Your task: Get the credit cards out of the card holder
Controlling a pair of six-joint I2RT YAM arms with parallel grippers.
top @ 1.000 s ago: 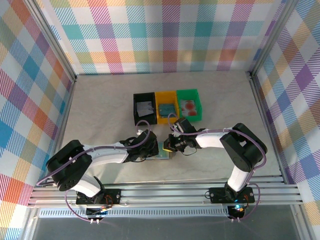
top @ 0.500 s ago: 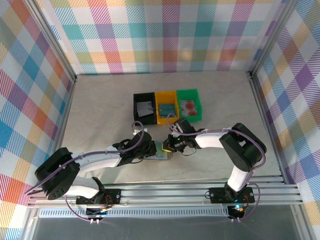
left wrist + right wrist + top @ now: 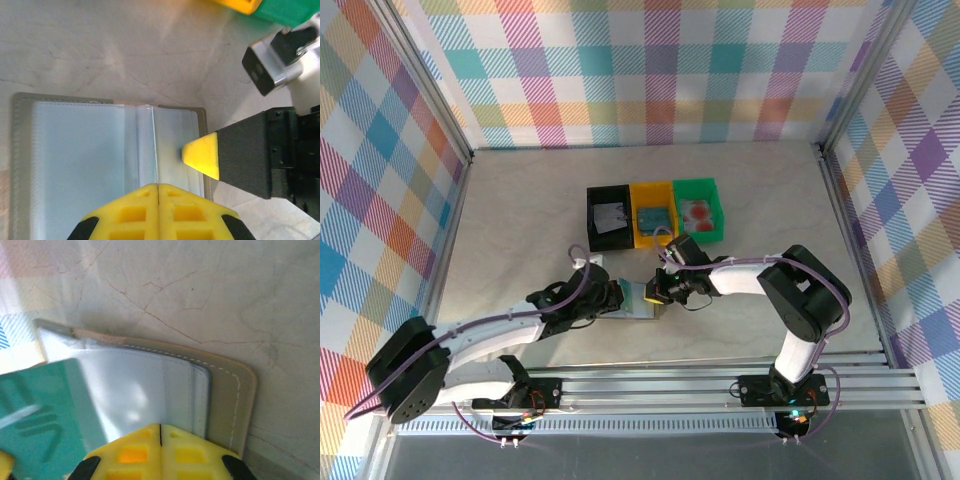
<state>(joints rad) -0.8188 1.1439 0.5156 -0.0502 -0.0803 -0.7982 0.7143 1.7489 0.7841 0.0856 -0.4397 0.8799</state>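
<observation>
while the holder (image 3: 75, 150) lies open on the table (image 3: 520, 220), left gripper (image 3: 159, 186) looks clamped on a teal card (image 3: 45, 410) just over it; right gripper (image 3: 160, 429) is clenched empty, tip pressing the holder

card holder (image 3: 645, 310) is boxed in: left gripper (image 3: 618, 298) closed over its fold from the left, right gripper (image 3: 658, 290) closed with a tip on the right panel, tips close together over the pockets. No side entry. Narrow bare strip between holder and the row of black tray (image 3: 592, 215), yellow tray (image 3: 652, 186) and green tray (image 3: 695, 183), with the right wrist partly over it. Left arm (image 3: 490, 330) lies low across the near-left table (image 3: 520, 220), right forearm (image 3: 745, 275) spans near-right. Open: far table behind the trays, both flanks out to the walls (image 3: 380, 150)
</observation>
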